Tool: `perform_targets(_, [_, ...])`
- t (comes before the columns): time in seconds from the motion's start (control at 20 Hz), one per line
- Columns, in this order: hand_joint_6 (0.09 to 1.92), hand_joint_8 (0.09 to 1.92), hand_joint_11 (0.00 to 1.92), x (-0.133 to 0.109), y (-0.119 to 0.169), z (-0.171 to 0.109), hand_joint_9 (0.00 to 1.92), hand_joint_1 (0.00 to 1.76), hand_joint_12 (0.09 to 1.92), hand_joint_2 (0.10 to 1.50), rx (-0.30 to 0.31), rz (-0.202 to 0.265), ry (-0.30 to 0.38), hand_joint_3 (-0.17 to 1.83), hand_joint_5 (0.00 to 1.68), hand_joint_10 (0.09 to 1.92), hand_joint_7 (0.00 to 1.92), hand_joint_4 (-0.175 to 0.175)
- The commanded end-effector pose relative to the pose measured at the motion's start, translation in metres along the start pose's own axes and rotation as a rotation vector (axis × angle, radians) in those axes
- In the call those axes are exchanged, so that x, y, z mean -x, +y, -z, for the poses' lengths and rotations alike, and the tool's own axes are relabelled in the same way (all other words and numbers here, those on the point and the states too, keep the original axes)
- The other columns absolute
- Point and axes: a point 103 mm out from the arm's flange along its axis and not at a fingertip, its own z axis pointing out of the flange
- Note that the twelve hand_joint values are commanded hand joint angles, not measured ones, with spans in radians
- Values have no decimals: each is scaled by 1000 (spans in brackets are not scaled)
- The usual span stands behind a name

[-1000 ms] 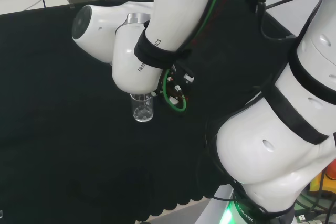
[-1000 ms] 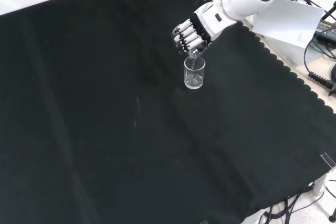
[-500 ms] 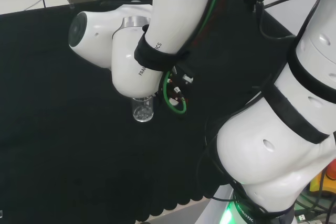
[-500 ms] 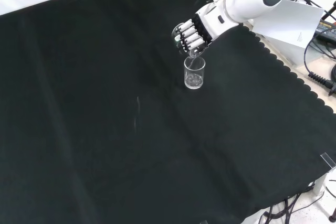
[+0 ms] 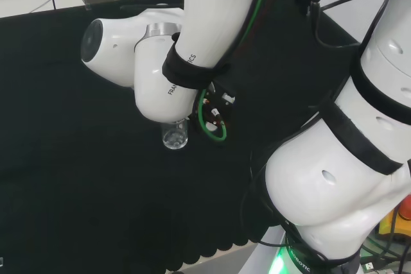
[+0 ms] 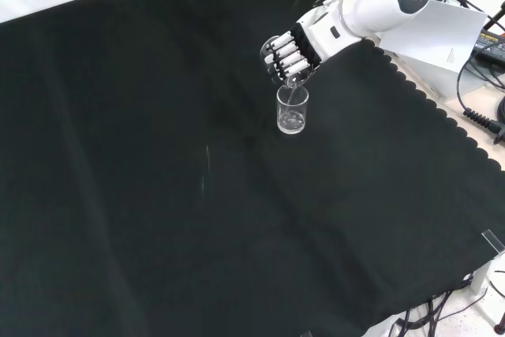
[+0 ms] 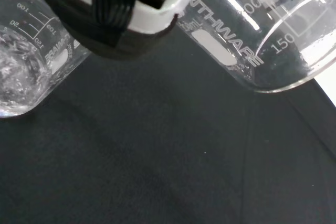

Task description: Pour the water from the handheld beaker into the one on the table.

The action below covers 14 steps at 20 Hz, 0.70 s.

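Hand (image 6: 286,54), fingers curled round a tilted glass beaker (image 7: 262,35), held just above the standing beaker (image 6: 292,110) on the black cloth (image 6: 158,195); water apparently churns inside the standing one.

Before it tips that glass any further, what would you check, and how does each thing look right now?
1. Hand curled round the held beaker: ok, front view shows its fingers wrapped round it.
2. Held beaker tilted above the table beaker: ok, its lip sits just over the rim.
3. Table beaker upright on the black cloth: ok.
4. Water arriving in the table beaker: ok, wrist view shows churning water inside it.
5. Spill on the cloth around it: cannot tell, the cloth is dark.
6. Water left in the held beaker: cannot tell, the glass is clear.
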Motion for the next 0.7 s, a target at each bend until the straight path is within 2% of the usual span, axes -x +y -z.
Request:
perform_targets(0.05, [427, 87, 1255, 1, 1, 1, 1428, 1314, 899, 1026, -1, -4, -2, -175, 1291, 775, 1610, -117])
perform_targets(0.45, [428, 87, 1255, 2, 2, 3, 1428, 1315, 898, 1026, -1, -6, 17, -175, 1290, 775, 1608, -117])
perform_targets(0.7, [430, 87, 1255, 8, 4, 4, 1428, 1315, 898, 1026, 5, -6, 85, -175, 1290, 775, 1607, -117])
